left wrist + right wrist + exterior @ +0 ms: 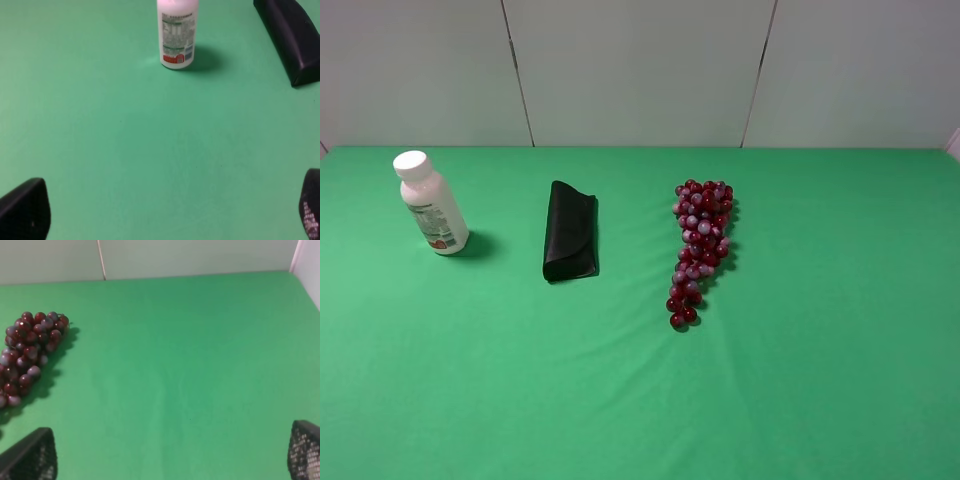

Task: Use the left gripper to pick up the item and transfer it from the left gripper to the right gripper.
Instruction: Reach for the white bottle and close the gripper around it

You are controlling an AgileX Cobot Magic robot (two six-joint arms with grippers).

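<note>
The item, a small white bottle (431, 205) with a white cap and a label with green and red marks, stands upright at the far left of the green table. It also shows in the left wrist view (176, 35), some way ahead of my left gripper (167, 220). That gripper is open and empty; only its two black fingertips (25, 210) show at the frame's corners. My right gripper (172, 455) is open and empty too, over bare green table. Neither arm shows in the exterior high view.
A black folded case (570, 232) lies right of the bottle, also in the left wrist view (292, 37). A bunch of red grapes (700, 245) lies near the middle, also in the right wrist view (30, 352). A pale wall (640, 70) bounds the table's back.
</note>
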